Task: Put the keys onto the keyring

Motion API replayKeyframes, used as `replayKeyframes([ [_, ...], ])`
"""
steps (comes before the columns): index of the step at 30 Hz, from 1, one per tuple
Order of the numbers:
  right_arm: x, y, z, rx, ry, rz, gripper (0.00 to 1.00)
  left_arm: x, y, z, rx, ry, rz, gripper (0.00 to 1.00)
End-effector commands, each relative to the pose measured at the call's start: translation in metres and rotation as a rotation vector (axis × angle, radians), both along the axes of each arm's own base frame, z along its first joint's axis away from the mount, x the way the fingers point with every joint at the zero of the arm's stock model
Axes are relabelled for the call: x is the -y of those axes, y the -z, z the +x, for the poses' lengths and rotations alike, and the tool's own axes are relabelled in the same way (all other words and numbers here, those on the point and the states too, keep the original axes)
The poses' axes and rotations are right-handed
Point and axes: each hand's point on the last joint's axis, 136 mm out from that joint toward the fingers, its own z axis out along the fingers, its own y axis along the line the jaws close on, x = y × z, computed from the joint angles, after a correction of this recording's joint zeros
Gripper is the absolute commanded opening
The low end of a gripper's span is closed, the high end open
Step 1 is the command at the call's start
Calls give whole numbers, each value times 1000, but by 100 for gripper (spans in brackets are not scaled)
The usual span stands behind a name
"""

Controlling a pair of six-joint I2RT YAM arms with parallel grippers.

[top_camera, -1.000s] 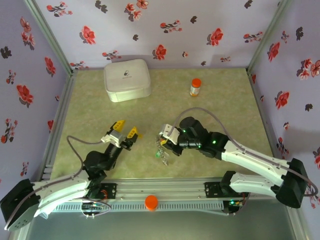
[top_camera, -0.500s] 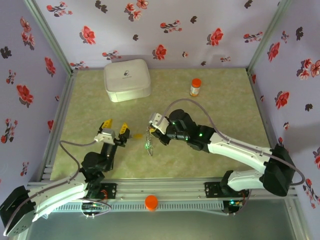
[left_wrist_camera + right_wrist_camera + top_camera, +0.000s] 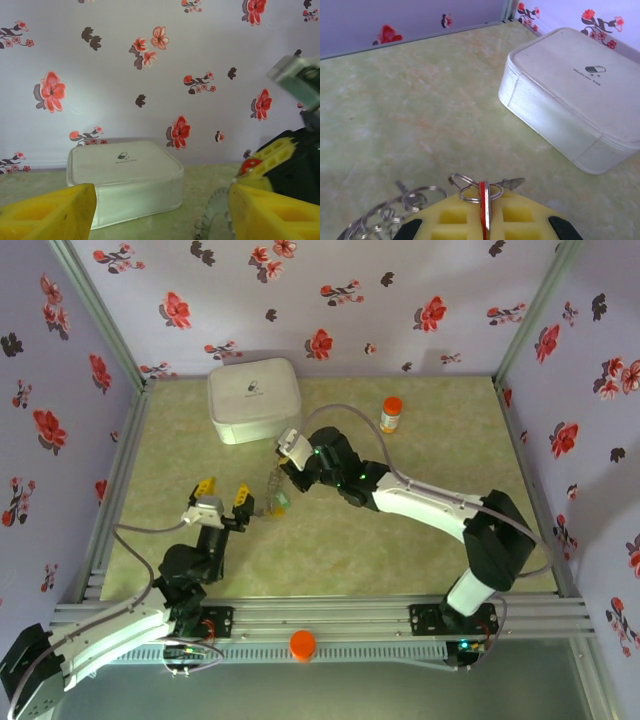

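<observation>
The right arm's jaws pinched the red-headed silver key (image 3: 483, 205) above the mottled green surface (image 3: 395, 100), with the large dark grey beaded keyring (image 3: 209, 212) hanging beside it. The left arm's jaws stood spread, empty, nearby. Threading seemed in hand; next, the left would need to steady the ring.

Left fingers (image 3: 50, 212) spread; right fingers (image 3: 520, 216) clamped shut.

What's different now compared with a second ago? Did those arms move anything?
The right pincer, shut on the keys, carried the bunch away from the robot and to its left, towards the white case. The left pincer shifted left and opened wider. The white case and the orange-capped bottle stayed where they were.
</observation>
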Motion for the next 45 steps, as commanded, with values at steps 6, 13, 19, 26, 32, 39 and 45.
replayKeyframes([
  [6,49,63,-1,-50,87,-231,0,1,-4,3,-26,7,-18,70],
  [13,120,129,-35,-138,77,-632,0,1,5,6,-53,2,-14,70],
  [19,152,152,-56,-177,50,-818,0,3,14,12,-98,-16,17,70],
  [26,180,166,-72,-209,25,-1015,0,5,24,15,-165,-19,68,70],
  [32,204,176,-80,-232,28,-1145,5,5,30,17,-200,-20,68,70],
  [39,213,181,-81,-225,28,-1191,21,7,33,18,-218,-15,102,70],
  [45,209,164,-75,-230,71,-1084,28,15,32,20,-235,11,145,70],
])
